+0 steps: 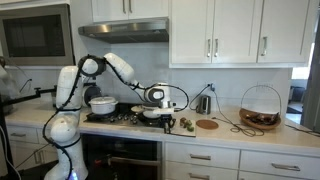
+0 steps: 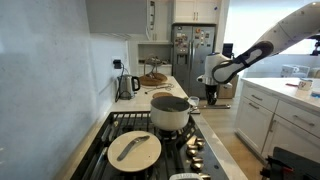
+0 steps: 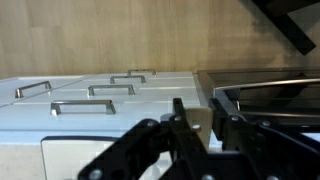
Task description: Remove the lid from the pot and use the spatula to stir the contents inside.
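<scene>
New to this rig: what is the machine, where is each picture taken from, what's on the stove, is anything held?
The machine is a white jointed robot arm ending in a two-fingered gripper. Two pictures come from cameras standing in the kitchen; both exterior views show the black stovetop carrying a large white pot. In an exterior view a small low whitish pot sits beside the gripper; whether it is lidded is too small to tell. The wrist view looks past the dark fingers at white cabinet drawers. The fingers stand apart and hold something.
</scene>
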Motion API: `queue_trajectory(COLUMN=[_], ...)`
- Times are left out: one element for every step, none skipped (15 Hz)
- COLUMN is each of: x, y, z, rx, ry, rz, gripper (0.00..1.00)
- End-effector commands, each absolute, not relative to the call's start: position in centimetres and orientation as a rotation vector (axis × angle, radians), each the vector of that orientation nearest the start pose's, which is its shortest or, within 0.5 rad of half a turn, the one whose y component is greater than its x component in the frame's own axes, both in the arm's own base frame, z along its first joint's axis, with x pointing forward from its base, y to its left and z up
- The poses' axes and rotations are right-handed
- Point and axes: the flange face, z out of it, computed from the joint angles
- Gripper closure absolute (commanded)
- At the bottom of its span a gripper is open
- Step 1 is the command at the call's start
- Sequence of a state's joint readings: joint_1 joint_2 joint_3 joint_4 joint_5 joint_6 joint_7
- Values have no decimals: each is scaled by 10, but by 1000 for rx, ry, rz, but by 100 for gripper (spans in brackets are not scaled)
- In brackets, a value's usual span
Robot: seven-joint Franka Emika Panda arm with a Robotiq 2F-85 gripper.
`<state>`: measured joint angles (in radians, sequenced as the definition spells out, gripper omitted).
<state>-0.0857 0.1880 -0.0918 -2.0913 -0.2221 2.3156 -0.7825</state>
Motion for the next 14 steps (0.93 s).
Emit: queue_trajectory(x=[586,589,592,595,598,600,602,604,606,608,609,610,611,612], y=[-111,-112,-112,-112,-112,-111,-111,-110,-109,-108,-107,-105,-104,-103], z=[339,337,335,334,333,331,329,327,324,322,319,318,316,315], rx=[-3072,-3071,-3070,-3071,-3069,-3068,-3064,-3063,-3060,-3057,-3053,-3050,-3048,-3045], ry=[-1206,-1202,-1201,-1200,-1201,-1202,-1203,-1204,-1204,-1206,-1209,-1211,-1215,-1217], rz=[121,130,142,149,156,164,172,183,195,204,213,221,226,230], gripper=[92,92,92,92,92,92,92,92,92,92,92,92,92,92])
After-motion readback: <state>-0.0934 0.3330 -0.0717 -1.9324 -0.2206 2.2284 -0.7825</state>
